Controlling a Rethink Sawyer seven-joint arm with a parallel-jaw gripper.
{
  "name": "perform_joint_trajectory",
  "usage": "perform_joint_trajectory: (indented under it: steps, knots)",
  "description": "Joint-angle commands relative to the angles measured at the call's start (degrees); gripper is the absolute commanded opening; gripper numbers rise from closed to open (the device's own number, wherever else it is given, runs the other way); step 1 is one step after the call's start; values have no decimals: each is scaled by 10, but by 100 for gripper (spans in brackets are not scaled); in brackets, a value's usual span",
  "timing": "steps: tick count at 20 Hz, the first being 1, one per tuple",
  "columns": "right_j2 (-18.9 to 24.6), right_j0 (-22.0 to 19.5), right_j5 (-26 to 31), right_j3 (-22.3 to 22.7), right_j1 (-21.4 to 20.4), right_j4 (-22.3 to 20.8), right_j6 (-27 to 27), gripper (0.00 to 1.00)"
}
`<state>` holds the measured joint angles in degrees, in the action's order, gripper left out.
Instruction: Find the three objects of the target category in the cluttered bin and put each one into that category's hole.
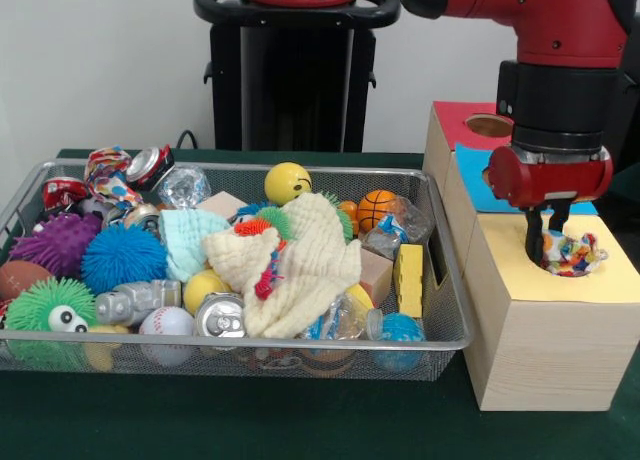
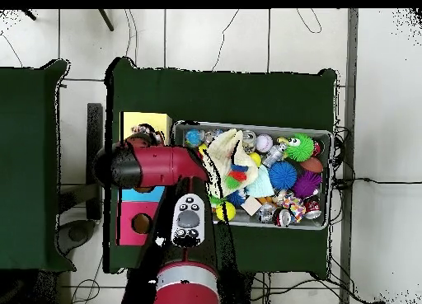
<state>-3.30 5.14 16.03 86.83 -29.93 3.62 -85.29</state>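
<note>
My gripper (image 1: pixel 548 242) reaches down at the hole in the yellow top (image 1: pixel 605 280) of the nearest wooden box. It looks shut on a spotted cloth piece (image 1: pixel 578 253) that bulges out of the hole and hides most of its rim. A second spotted cloth piece (image 1: pixel 108 175) lies at the far left back of the wire mesh bin (image 1: pixel 300 346); it also shows in the overhead view (image 2: pixel 293 208). A small red-spotted scrap (image 1: pixel 268 276) peeks out of the cream cloth; I cannot tell what it is. In the overhead view the arm (image 2: pixel 157 165) covers the gripper.
The blue-topped box (image 1: pixel 472 180) and the red-topped box (image 1: pixel 452 120) stand behind the yellow one. The bin holds a large cream waffle cloth (image 1: pixel 310 250), a pale blue cloth (image 1: pixel 190 235), spiky balls, drink cans, a baseball and wooden blocks.
</note>
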Motion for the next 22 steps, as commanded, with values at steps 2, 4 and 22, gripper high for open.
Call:
perform_joint_trajectory:
  steps: [2, 4, 22]
  knots:
    - [-4, -9, -34, 48, 64, 7, -135, 0]
    - [-18, 1, -22, 42, 71, 11, -134, 0]
    - [-9, -8, -7, 48, 75, 34, -128, 100]
